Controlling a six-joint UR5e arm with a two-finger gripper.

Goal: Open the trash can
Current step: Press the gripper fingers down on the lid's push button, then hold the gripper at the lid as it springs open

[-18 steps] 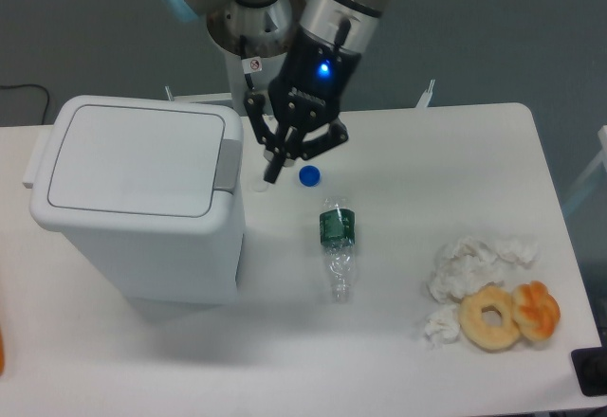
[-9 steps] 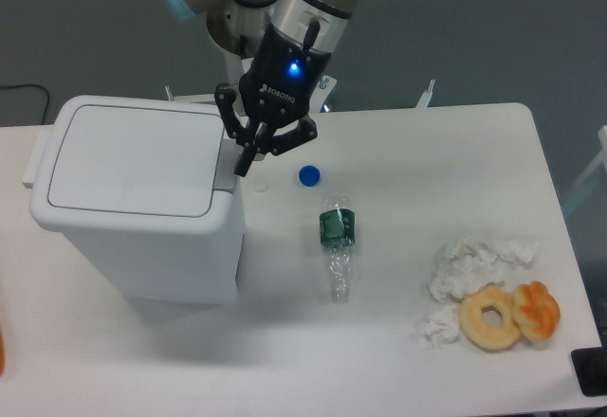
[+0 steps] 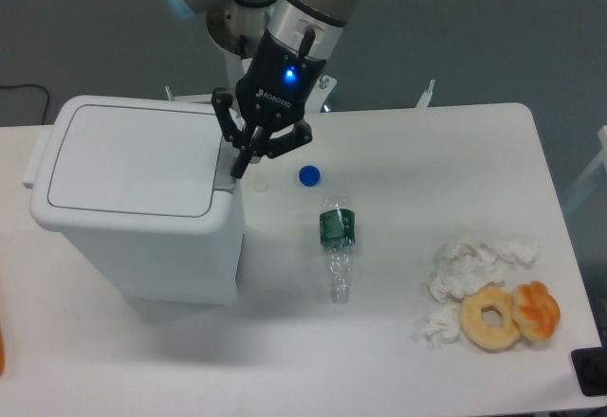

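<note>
The trash can (image 3: 133,199) is a large white rectangular bin standing on the left of the table, its flat lid down. A grey push-button tab (image 3: 225,168) sits at the lid's right edge. My gripper (image 3: 241,164) hangs right over that tab, fingers pressed together and pointing down at it, with nothing held. Whether the fingertips touch the tab I cannot tell.
A blue bottle cap (image 3: 308,176) and a crushed clear bottle with a green label (image 3: 336,234) lie just right of the bin. Crumpled tissues (image 3: 471,262), a donut (image 3: 490,317) and a pastry (image 3: 538,310) lie at the table's front right.
The gripper has moved left from above the blue cap to the bin's right edge, settling over the grey tab. The lid has stayed down.
</note>
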